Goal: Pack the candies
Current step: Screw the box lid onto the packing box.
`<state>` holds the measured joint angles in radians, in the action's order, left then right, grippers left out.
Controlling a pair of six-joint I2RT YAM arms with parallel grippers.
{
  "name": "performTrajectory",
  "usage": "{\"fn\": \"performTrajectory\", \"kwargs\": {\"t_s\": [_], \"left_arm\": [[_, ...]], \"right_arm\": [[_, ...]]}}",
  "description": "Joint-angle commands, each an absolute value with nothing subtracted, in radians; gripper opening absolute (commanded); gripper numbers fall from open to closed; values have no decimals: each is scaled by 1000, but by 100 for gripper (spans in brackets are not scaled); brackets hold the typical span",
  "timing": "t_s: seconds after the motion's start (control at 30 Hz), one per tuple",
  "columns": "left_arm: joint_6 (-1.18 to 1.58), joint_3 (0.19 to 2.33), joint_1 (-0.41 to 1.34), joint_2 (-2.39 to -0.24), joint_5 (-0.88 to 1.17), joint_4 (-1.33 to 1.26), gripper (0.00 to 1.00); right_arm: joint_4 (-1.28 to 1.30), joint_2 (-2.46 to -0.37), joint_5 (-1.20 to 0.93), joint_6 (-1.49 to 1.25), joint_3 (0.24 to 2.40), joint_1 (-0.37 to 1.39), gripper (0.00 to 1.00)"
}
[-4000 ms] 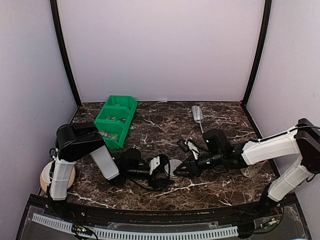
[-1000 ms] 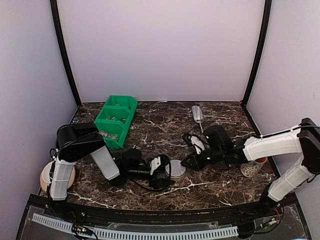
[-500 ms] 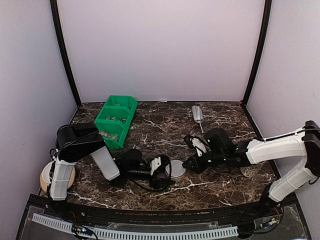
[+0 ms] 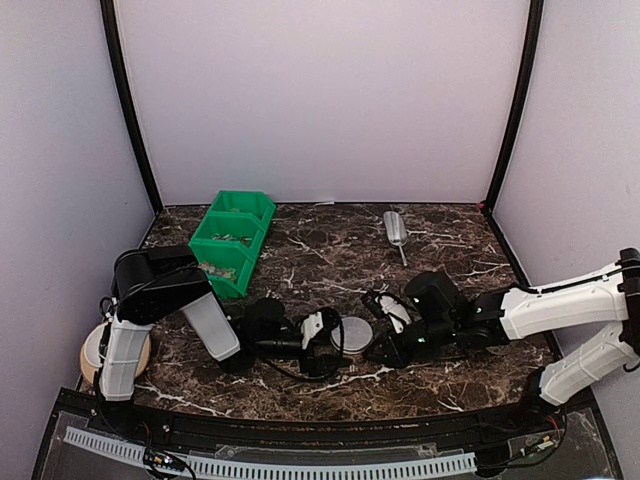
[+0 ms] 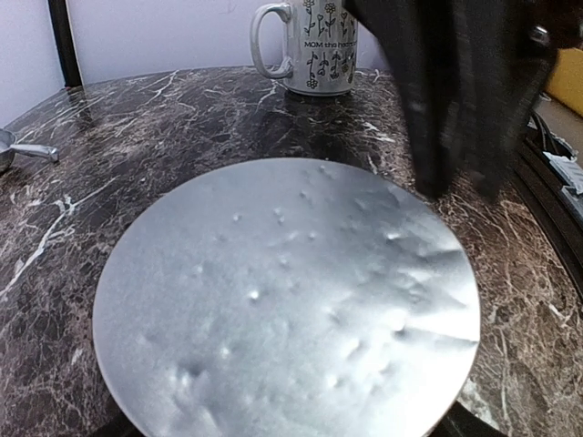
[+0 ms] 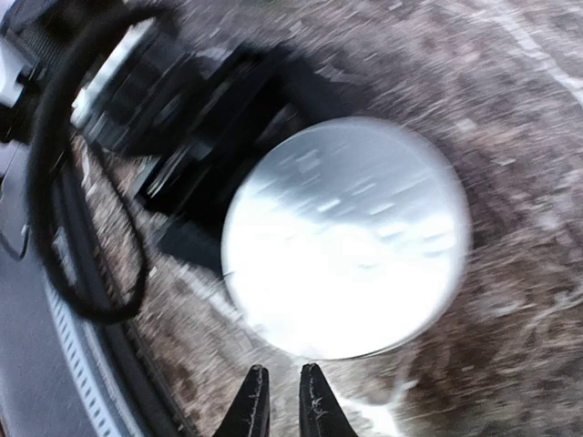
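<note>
The candies (image 4: pixel 226 238) are tiny mixed-colour bits lying in the green bin (image 4: pixel 243 215) at the back left. A small round tub with a silver lid (image 4: pixel 354 333) stands mid-table. My left gripper (image 4: pixel 332 336) lies low and is shut on that tub; the lid (image 5: pixel 282 300) fills the left wrist view and hides the fingers. My right gripper (image 4: pixel 384 349) hovers just right of the tub, near its front edge, shut and holding nothing. In the blurred right wrist view its tips (image 6: pixel 284 371) sit just below the lid (image 6: pixel 346 237). Its dark fingers (image 5: pixel 428 137) show behind the lid.
A white mug with black print (image 5: pixel 308 47) stands on the right side, beyond the tub. A metal scoop (image 4: pixel 395 228) lies at the back centre. A round beige object (image 4: pixel 92 357) sits on the table's left edge beside the left arm's base.
The right gripper has swung from the tub's far right side toward the near edge, lower and closer to the tub. The left arm and tub have not moved.
</note>
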<state>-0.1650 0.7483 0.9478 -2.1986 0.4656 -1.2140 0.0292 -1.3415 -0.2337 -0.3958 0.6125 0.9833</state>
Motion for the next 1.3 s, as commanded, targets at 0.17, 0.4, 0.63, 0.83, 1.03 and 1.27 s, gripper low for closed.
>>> {"fn": "performTrajectory", "kwargs": {"t_s": [0.17, 0.4, 0.63, 0.83, 1.03, 1.27], "left_arm": [[-177, 730, 950, -2277, 362, -985, 52], [-173, 732, 950, -2279, 342, -982, 52], [-166, 733, 950, -2278, 293, -975, 51], [-165, 730, 950, -2279, 273, -975, 51], [-166, 732, 950, -2280, 275, -975, 51], [-168, 733, 949, -2283, 283, -974, 51]], "right_arm": [[148, -1214, -202, -389, 659, 1022, 20], [161, -1248, -89, -374, 774, 961, 26], [113, -1453, -187, -305, 902, 870, 26], [71, -1575, -342, -257, 964, 818, 26], [67, -1630, -393, -233, 974, 810, 25], [50, -1659, -414, -230, 971, 793, 27]]}}
